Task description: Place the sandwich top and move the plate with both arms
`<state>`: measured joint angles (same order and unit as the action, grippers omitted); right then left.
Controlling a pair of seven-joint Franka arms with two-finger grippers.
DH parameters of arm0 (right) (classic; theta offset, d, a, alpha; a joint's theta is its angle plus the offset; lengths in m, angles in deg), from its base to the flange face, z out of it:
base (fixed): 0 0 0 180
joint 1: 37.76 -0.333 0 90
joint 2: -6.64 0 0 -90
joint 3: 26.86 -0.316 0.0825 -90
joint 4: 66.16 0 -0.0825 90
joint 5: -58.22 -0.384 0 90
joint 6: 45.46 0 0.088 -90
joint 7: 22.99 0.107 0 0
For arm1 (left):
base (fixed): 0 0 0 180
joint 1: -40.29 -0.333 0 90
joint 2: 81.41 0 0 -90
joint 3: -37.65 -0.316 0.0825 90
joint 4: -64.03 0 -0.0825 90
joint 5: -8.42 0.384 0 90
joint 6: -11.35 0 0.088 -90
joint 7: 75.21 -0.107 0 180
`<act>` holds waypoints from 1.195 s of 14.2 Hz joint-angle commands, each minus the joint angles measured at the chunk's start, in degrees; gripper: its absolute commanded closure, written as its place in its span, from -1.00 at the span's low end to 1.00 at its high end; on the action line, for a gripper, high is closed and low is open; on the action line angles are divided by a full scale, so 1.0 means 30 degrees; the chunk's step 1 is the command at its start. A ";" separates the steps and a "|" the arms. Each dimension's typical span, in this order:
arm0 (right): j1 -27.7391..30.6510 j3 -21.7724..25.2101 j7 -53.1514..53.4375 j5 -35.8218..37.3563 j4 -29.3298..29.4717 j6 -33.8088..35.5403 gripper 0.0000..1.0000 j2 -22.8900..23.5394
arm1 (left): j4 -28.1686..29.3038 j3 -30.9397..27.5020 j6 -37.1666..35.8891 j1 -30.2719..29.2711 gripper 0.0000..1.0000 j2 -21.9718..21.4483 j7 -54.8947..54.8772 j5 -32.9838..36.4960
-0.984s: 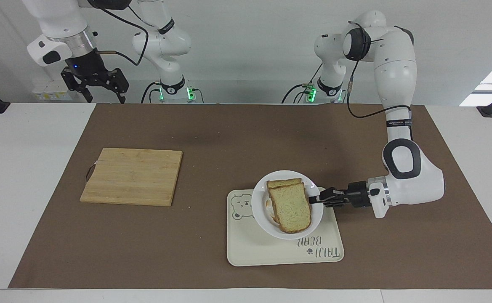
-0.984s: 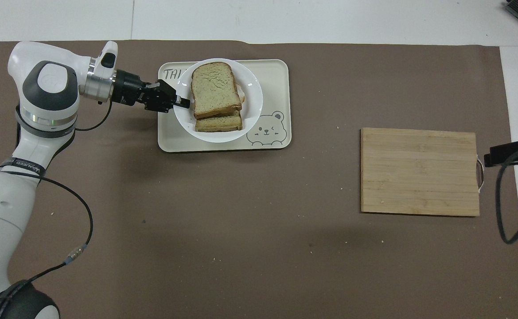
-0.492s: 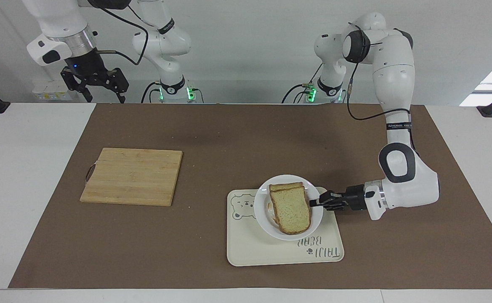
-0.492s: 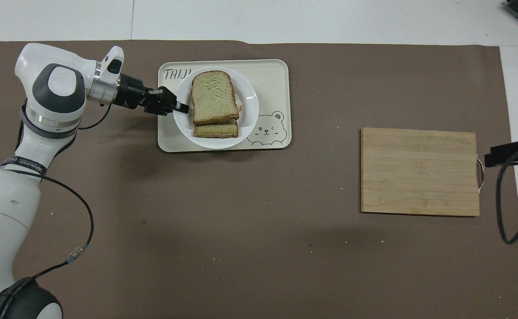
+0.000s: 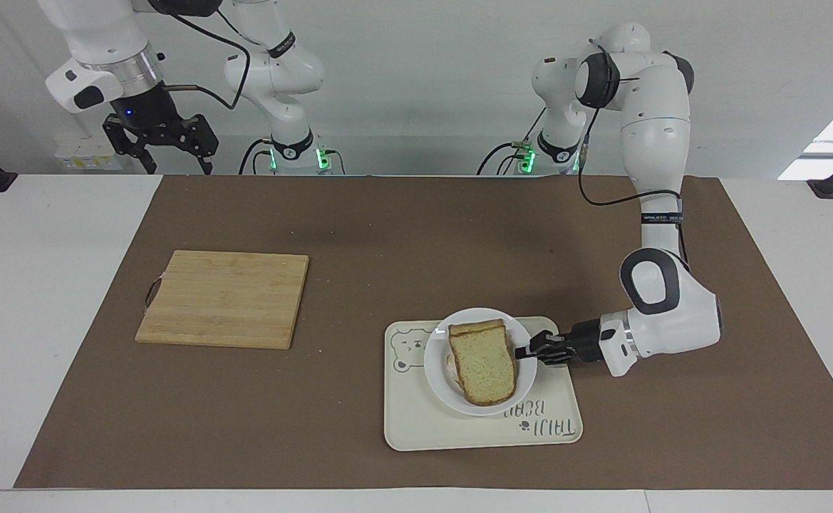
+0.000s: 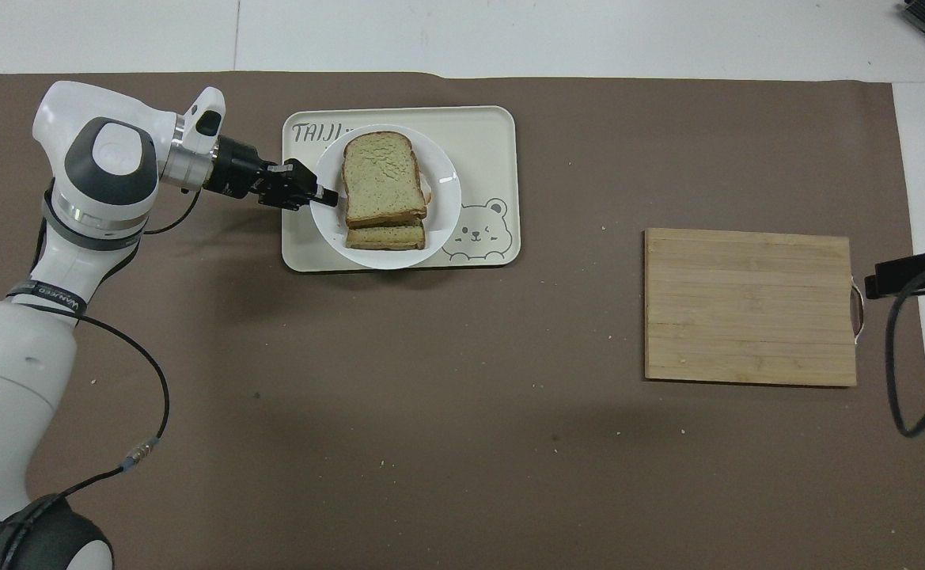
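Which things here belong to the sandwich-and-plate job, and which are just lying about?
In the job:
- top slice, on the sandwich
- plate, over the tray, gripped at its rim
- left hand, shut on the plate
- right hand, open, waiting raised at the right arm's end
- tray with the bear drawing

Lying about:
- cutting board
- brown mat

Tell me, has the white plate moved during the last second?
Yes. The plate, gripped at its rim by the left hand, has come down toward the tray, covering less of its lettered end.
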<state>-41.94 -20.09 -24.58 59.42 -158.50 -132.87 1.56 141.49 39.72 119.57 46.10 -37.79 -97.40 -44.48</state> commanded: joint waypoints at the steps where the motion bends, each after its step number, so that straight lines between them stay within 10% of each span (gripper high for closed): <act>1: 0.0048 0.0145 -0.0436 0.0008 -0.0158 0.0164 -1.00 -0.0243 | 0.1276 -0.0075 0.0892 0.0143 1.00 -0.0709 -0.0338 0.0232; 3: 0.0048 0.0145 -0.0350 -0.0050 -0.0099 0.0047 -1.00 -0.0242 | 0.1807 -0.0075 0.1598 0.0379 0.37 -0.0945 -0.0338 0.0232; 4: 0.0048 0.0145 -0.0320 -0.0050 -0.0099 0.0017 -1.00 -0.0242 | 0.1779 -0.0075 0.1599 0.0321 -0.99 -0.0946 -0.0338 0.0232; 9: 0.0165 0.0233 -0.0349 -0.0050 -0.0099 -0.0100 -1.00 -0.0242 | 0.0990 -0.0279 0.0750 -0.0149 -1.00 -0.1120 -0.0251 0.1076; 17: 0.0165 0.0233 -0.0349 -0.0079 -0.0099 -0.0129 -1.00 -0.0242 | 0.0987 -0.0339 0.0255 0.0115 -1.00 -0.5336 0.1742 0.8593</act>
<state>-41.85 -19.38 -24.58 59.42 -158.49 -132.97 1.42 142.84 39.28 121.69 46.02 -50.74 -93.09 -25.28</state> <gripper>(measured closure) 0.000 0.000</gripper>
